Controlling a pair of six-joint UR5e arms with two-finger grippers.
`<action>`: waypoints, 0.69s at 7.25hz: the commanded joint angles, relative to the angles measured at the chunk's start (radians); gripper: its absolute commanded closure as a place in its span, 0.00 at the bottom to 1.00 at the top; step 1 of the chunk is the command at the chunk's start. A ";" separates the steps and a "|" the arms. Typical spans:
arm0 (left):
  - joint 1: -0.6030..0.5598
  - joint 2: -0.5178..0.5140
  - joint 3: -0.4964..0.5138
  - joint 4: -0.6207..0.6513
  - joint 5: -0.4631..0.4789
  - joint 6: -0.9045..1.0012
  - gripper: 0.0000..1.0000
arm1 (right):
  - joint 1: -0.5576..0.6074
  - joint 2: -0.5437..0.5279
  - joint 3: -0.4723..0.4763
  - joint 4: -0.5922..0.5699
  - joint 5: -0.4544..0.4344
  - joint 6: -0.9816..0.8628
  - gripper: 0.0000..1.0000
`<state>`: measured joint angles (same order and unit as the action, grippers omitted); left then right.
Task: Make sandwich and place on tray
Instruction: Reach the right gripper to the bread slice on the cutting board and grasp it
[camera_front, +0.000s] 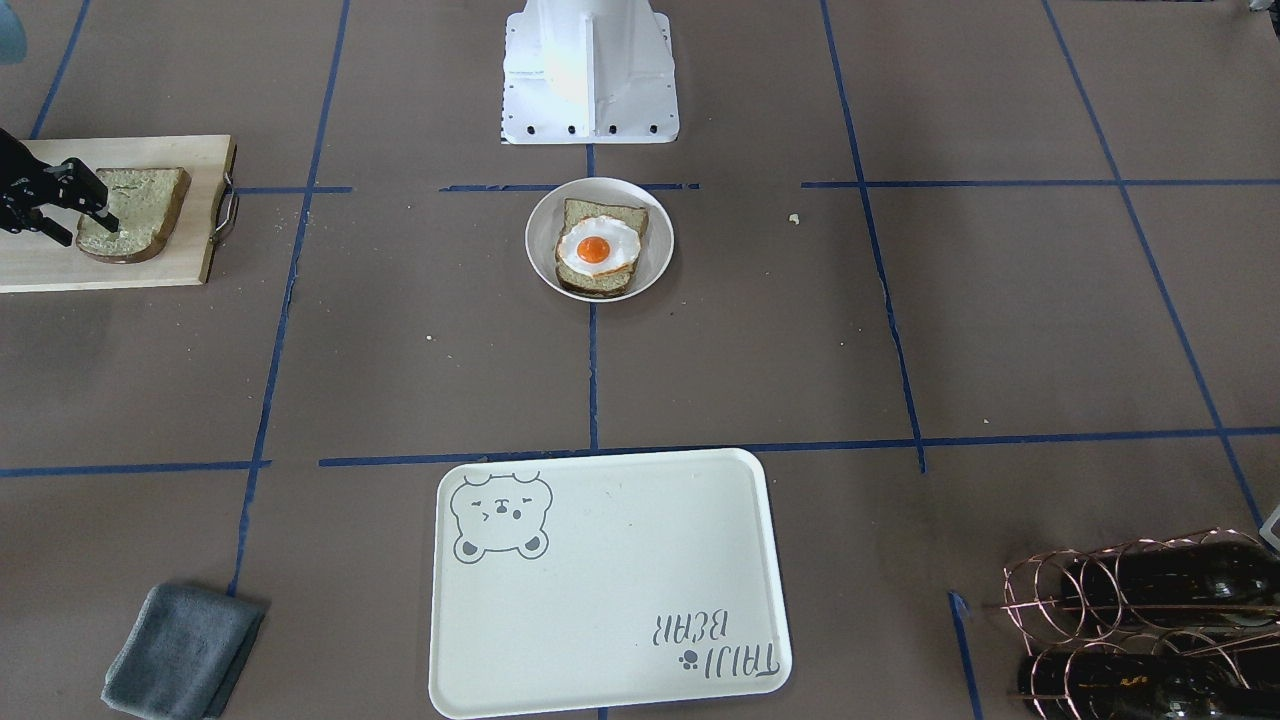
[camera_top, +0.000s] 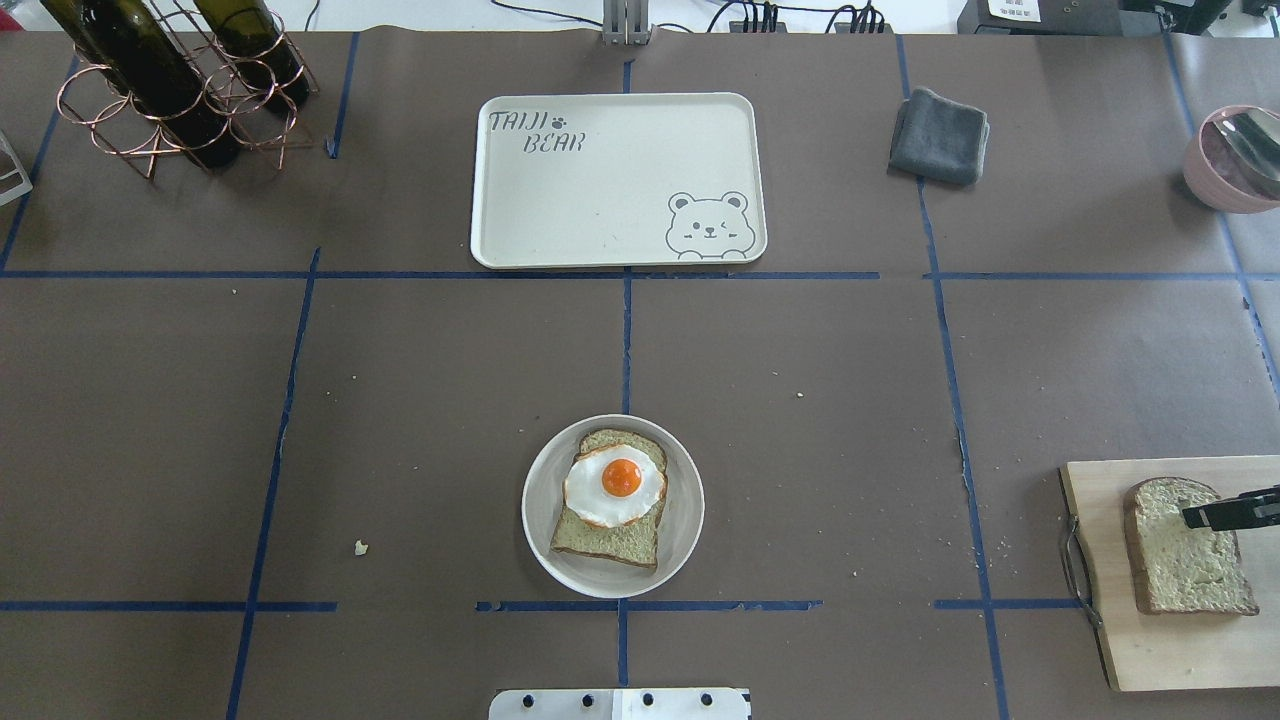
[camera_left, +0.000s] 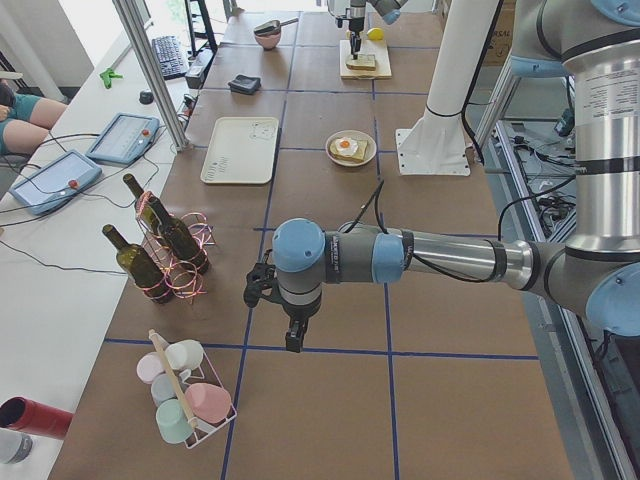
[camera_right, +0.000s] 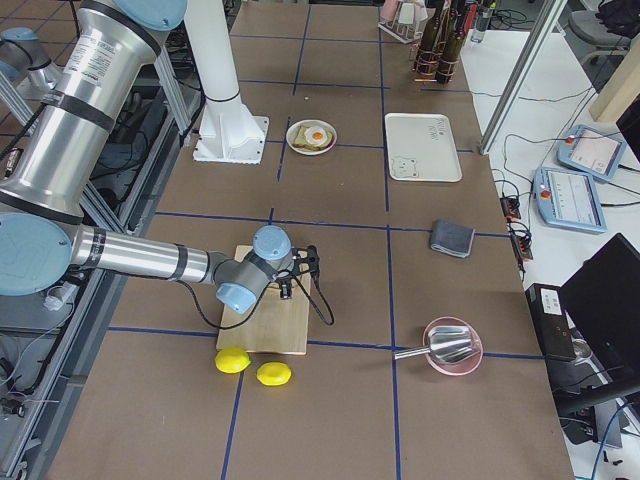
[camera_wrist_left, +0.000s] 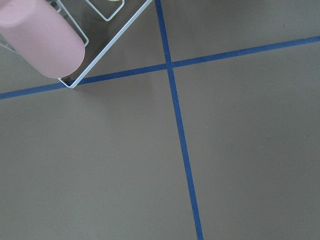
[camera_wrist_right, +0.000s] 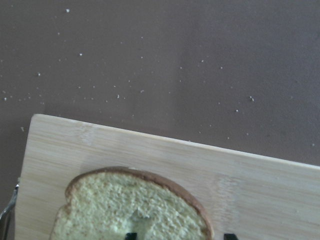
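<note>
One bread slice (camera_top: 605, 535) lies in a round white bowl (camera_top: 680, 540) at the table's middle, with the fried egg (camera_top: 615, 485) on top of it. The second slice (camera_top: 1185, 560) lies on a wooden cutting board (camera_top: 1180, 650) at the right. My right gripper (camera_front: 88, 232) is open and low at this slice's edge. In the right wrist view one fingertip (camera_wrist_right: 131, 235) is over the bread and the other is over the board beyond the crust. The tray (camera_top: 620, 180) lies at the far middle with nothing on it. My left gripper (camera_left: 292, 340) hangs over bare table at the far left end; it is open.
A copper rack with wine bottles (camera_top: 170, 90) stands at the far left. A folded grey cloth (camera_top: 938, 135) and a pink bowl with a spoon (camera_top: 1235, 160) are at the far right. Two lemons (camera_right: 250, 365) lie beside the board. A wire rack of cups (camera_left: 185, 395) stands near the left gripper.
</note>
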<state>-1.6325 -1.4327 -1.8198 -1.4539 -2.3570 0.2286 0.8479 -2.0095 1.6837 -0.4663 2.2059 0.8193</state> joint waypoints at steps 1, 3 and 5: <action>0.000 0.000 0.000 0.001 -0.001 0.000 0.00 | -0.001 0.000 0.001 0.000 0.005 -0.002 1.00; 0.000 0.000 0.000 0.001 0.001 0.000 0.00 | 0.003 0.000 0.011 0.002 0.015 0.000 1.00; 0.000 0.000 0.000 0.001 0.001 0.000 0.00 | 0.020 0.000 0.051 0.003 0.093 0.001 1.00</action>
<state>-1.6322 -1.4322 -1.8193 -1.4527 -2.3562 0.2286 0.8559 -2.0089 1.7106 -0.4638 2.2489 0.8193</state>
